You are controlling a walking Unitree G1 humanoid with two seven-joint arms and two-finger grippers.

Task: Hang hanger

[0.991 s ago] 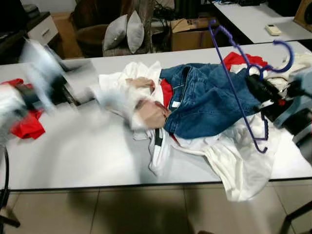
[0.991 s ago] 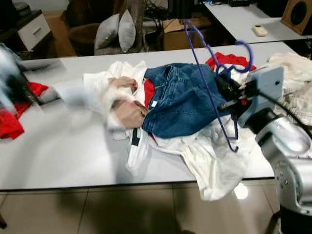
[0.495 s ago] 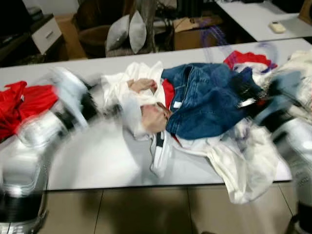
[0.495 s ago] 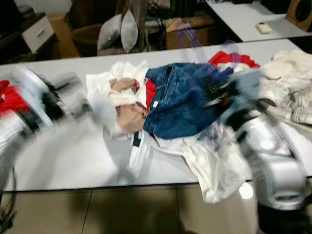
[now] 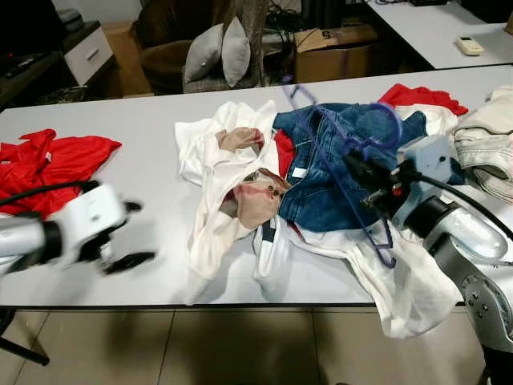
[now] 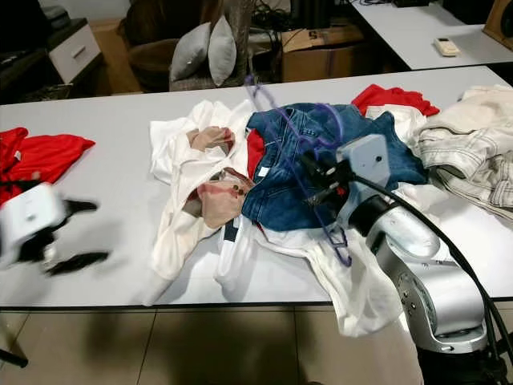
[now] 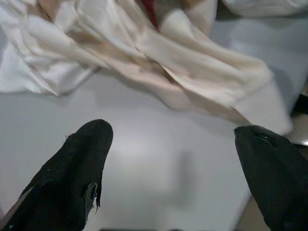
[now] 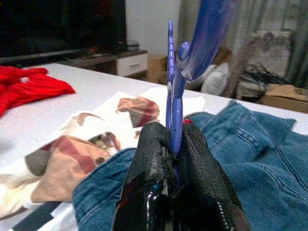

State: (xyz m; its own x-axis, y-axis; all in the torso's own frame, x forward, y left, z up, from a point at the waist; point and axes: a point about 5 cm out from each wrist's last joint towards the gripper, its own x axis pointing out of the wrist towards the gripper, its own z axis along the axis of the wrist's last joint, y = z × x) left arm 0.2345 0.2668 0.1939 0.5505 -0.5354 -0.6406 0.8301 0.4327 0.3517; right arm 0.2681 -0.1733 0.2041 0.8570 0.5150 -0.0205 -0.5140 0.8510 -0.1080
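A purple plastic hanger (image 8: 172, 96) stands tilted above the blue jeans (image 5: 337, 160), its hook toward the back of the table. My right gripper (image 5: 357, 164) is shut on the hanger's neck; in the right wrist view the black fingers (image 8: 149, 163) pinch the purple plastic. My left gripper (image 5: 132, 234) hovers low over the bare white table (image 5: 152, 152) at the front left, open with nothing between its fingers (image 7: 82, 159). It points toward the hem of a white shirt (image 7: 192, 72).
A pile of clothes covers the table's middle: a white and tan patterned shirt (image 5: 232, 172), the jeans, and white cloth hanging over the front edge (image 5: 409, 297). Red garments lie far left (image 5: 48, 160) and back right (image 5: 421, 96). Beige trousers (image 6: 473, 144) lie at the right.
The camera has shifted. My right gripper has carried the hanger leftward over the jeans. My left arm has swung down to the table's front left.
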